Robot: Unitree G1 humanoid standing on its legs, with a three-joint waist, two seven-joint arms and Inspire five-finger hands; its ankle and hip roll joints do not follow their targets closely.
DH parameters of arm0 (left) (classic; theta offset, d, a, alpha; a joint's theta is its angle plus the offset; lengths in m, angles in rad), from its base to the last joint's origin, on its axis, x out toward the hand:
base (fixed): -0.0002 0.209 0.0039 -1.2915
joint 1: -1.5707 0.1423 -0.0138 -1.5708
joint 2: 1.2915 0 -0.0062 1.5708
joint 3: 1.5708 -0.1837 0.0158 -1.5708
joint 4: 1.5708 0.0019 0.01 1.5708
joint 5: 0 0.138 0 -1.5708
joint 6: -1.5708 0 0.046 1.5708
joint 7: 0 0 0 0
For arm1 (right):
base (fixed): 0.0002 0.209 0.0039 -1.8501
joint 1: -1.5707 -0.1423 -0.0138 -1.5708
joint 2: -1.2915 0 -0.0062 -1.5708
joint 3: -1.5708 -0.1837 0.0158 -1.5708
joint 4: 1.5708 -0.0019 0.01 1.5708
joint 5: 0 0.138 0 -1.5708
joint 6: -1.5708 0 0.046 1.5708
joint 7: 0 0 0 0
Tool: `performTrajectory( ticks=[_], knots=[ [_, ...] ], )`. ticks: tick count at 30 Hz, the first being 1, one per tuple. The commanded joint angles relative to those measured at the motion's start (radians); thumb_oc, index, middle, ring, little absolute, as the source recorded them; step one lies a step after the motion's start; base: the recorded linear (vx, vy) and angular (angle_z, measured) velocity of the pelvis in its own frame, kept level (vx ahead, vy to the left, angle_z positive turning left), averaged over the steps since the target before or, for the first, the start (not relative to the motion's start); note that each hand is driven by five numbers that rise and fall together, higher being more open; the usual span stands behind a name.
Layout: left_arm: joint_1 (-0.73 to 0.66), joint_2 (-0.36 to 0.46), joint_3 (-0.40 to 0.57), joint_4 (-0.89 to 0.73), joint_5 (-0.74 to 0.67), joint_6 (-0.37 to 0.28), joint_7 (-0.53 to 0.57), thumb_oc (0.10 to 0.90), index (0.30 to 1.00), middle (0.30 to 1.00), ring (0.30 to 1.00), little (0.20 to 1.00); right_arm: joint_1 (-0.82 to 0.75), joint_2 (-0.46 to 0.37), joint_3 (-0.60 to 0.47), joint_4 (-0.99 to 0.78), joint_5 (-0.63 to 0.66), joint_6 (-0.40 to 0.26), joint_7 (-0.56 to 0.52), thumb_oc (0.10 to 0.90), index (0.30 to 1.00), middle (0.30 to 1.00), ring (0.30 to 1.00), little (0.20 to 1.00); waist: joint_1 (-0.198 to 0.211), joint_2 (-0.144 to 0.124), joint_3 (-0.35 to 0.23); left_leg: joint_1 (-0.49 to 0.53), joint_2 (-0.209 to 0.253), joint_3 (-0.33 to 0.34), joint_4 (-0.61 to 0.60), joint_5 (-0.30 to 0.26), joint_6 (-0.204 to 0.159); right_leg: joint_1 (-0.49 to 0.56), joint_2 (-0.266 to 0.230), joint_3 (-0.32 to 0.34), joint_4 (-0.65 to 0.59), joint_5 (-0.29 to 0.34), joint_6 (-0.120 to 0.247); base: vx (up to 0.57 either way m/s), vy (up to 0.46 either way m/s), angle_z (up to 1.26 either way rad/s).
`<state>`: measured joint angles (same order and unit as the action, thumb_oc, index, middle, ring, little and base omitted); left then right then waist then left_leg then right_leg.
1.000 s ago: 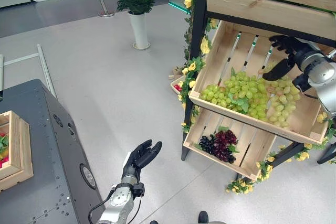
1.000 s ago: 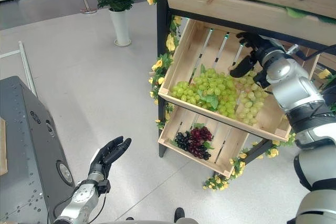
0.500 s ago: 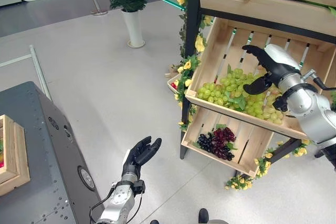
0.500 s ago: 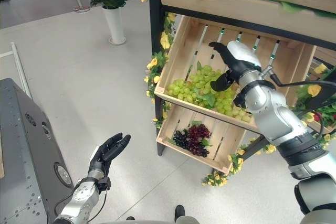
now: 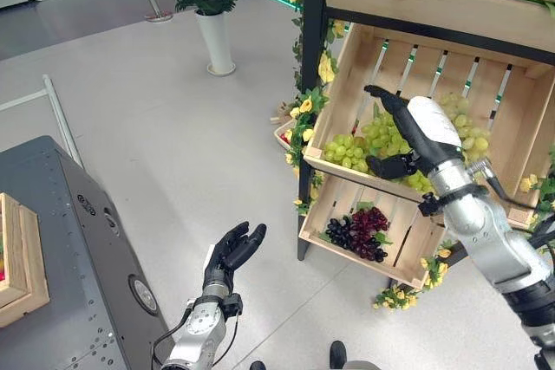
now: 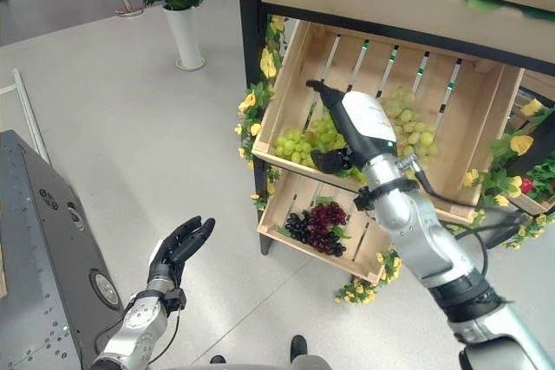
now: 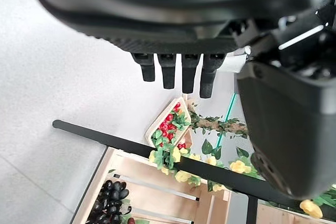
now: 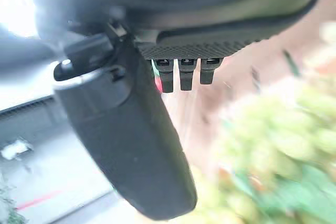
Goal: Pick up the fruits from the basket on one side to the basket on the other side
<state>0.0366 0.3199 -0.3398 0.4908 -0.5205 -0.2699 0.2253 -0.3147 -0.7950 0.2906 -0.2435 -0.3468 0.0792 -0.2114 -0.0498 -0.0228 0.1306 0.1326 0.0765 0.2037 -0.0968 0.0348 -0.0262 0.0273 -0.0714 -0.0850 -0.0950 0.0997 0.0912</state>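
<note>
Your right hand (image 5: 414, 132) hangs over the green grapes (image 5: 360, 146) in the upper crate (image 5: 351, 67), fingers straight and thumb spread, holding nothing. It looks just above the fruit, though contact is hard to judge because the hand covers that part of the pile. To do this well, lower it onto one bunch near the crate's front lip, curl fingers and thumb round the whole cluster rather than single grapes, and lift straight up clear of the front board (image 5: 347, 174). The dark grapes (image 5: 360, 236) sit in the lower crate (image 5: 408, 253). Your left hand (image 5: 227, 257) waits open, palm facing inward, low near the grey cart (image 5: 91, 249), which carries the receiving basket (image 5: 24, 257).
</note>
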Motion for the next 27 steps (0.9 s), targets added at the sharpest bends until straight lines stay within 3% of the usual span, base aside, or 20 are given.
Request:
performTrajectory(
  ticks=[1, 4, 11, 23, 27],
  knots=[
    [-0.083, 0.007, -0.004, -0.057, 0.048, -0.089, 0.020, 0.800, 0.900, 0.900, 0.900, 0.900, -0.075, 0.005, -0.120, -0.079, -0.096, -0.137, -0.194, 0.800, 0.900, 0.900, 0.900, 0.900, -0.015, -0.004, -0.034, 0.039, -0.054, -0.004, 0.010, -0.156, 0.040, 0.075, 0.021, 0.028, 0.008, -0.105, -0.004, 0.00, 0.000, 0.00],
    [-0.078, 0.004, -0.011, -0.072, 0.049, -0.087, 0.033, 0.800, 0.900, 0.900, 0.900, 0.900, -0.030, 0.025, -0.122, -0.099, -0.105, -0.214, -0.276, 0.800, 0.900, 0.900, 0.900, 0.900, -0.018, 0.004, -0.031, 0.040, -0.054, -0.003, 0.010, -0.159, 0.043, 0.074, 0.022, 0.033, 0.008, -0.108, -0.003, -0.01, 0.002, -0.03],
    [-0.066, 0.008, -0.029, -0.087, 0.042, -0.093, 0.050, 0.800, 0.900, 0.900, 0.900, 0.900, 0.046, 0.055, -0.115, -0.116, -0.086, -0.286, -0.325, 0.800, 0.900, 0.900, 0.900, 0.900, -0.026, 0.013, -0.026, 0.038, -0.054, 0.001, 0.010, -0.162, 0.044, 0.069, 0.021, 0.036, 0.008, -0.109, 0.002, -0.01, 0.000, -0.06],
    [-0.052, -0.005, -0.049, -0.054, 0.037, -0.099, 0.064, 0.800, 0.900, 0.900, 0.900, 0.900, 0.146, 0.128, -0.003, -0.152, 0.053, -0.433, -0.226, 0.800, 0.900, 0.900, 0.900, 0.900, -0.032, 0.022, -0.015, 0.035, -0.058, 0.003, 0.010, -0.159, 0.050, 0.063, 0.018, 0.042, 0.008, -0.108, 0.005, 0.00, 0.000, 0.00],
    [-0.048, -0.011, -0.058, -0.035, 0.033, -0.102, 0.065, 0.800, 0.900, 0.900, 0.900, 0.900, 0.154, 0.154, 0.059, -0.150, 0.117, -0.538, -0.135, 0.800, 0.900, 0.900, 0.900, 0.900, -0.027, 0.021, -0.014, 0.037, -0.058, 0.000, 0.010, -0.159, 0.051, 0.065, 0.017, 0.039, 0.008, -0.109, 0.005, 0.00, 0.000, 0.00]
  ],
)
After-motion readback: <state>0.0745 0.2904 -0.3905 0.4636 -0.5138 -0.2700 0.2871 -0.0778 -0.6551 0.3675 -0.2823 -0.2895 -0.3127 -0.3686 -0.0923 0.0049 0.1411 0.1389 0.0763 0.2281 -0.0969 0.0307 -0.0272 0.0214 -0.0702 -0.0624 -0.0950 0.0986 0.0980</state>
